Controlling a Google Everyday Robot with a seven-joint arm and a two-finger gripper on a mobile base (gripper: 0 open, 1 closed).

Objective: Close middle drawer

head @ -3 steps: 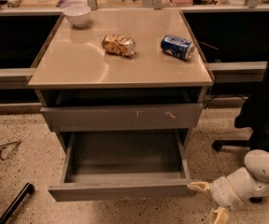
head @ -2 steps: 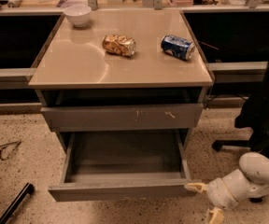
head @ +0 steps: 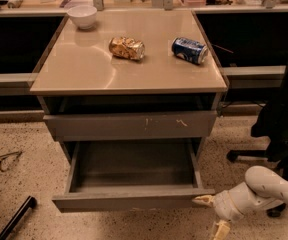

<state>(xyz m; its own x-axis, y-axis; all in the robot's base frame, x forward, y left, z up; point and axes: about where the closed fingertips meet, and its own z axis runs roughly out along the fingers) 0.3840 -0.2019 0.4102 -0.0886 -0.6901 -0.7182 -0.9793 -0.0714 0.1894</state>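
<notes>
Right now your gripper point(head: 207, 217) sits low at the near right of the scene, just off the right end of the middle drawer point(head: 129, 200). It is carried on a white arm point(head: 264, 191) that comes in from the right edge. Its jaws are released and spread wide, grasping nothing. One pale finger point(head: 203, 200) points left with its tip at the near right corner of the drawer front, though you cannot tell whether it touches, and the other points down toward the floor. The middle drawer is pulled well out of the bench toward the near side, its grey inside open to view from above and its plain flat front facing the near edge of the scene. Above it you see the grey drawer front with white scratch marks point(head: 131, 125), standing only a little proud of the frame, with a dark gap between it and the top. On the beige top of the bench point(head: 159, 76) a white bowl point(head: 82, 16) stands at the far left corner. A crumpled golden can point(head: 126, 48) lies near the middle, and a blue can point(head: 189, 50) lies on its side to the right of it, apart from it. A dark office chair point(head: 284, 119) stands at the right, its base just beyond the arm. On the speckled floor point(head: 29, 184) a thin looped wire point(head: 6, 160) lies to the left of the bench, and a black bar point(head: 15, 218) slants across the near left corner.
</notes>
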